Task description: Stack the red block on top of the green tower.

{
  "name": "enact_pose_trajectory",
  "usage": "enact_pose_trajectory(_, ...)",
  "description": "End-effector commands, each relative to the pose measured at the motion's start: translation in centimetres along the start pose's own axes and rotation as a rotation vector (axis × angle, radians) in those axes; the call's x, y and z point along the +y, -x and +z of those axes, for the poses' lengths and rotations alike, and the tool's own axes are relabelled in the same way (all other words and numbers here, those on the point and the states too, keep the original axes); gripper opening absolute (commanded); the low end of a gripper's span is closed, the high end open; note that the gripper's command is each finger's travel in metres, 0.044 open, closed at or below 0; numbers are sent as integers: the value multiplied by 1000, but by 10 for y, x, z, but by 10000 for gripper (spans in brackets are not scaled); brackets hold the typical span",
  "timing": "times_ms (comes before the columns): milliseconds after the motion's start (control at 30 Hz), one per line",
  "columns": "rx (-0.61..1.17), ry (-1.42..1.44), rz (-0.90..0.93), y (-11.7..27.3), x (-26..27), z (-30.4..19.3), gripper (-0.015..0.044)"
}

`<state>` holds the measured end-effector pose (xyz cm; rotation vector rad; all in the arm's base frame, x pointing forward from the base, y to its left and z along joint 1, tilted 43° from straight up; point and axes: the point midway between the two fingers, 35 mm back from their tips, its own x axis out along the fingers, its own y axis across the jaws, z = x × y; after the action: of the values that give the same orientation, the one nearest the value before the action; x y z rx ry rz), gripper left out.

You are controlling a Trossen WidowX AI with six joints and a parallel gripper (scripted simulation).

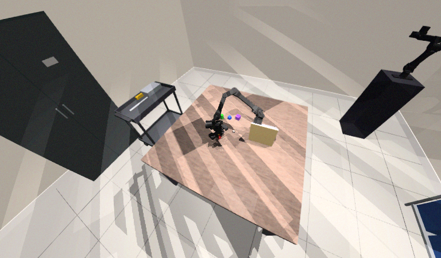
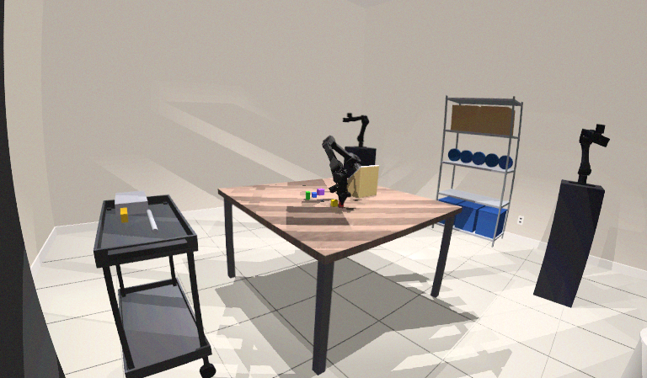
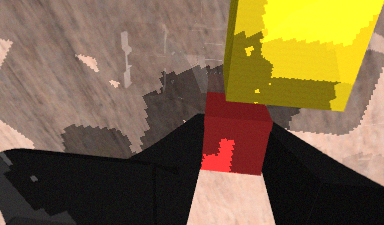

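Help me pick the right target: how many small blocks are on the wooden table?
5: red block between the fingers, yellow block just beyond it, and green, blue and purple blocks in a row farther back. The arm may hide others.

Block (image 3: 235,135) sits between gripper (image 3: 233,157) fingers, touching larger block (image 3: 295,45)

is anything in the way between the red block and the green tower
The gripper is shut on the red block, low over the table. The yellow block sits right beside it. The top view shows only the arm's wrist between it and the green tower.
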<state>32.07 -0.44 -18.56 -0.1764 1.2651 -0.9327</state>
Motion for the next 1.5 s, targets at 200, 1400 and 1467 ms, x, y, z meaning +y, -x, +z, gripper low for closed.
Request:
enact_pose_trajectory(200, -2, -4, 4, 44, 2, 1, 0)
enact_pose_trajectory(1400, 3, 12, 31, 120, -60, 91, 0)
enact_pose_trajectory(1467, 2, 10, 30, 120, -72, 103, 0)
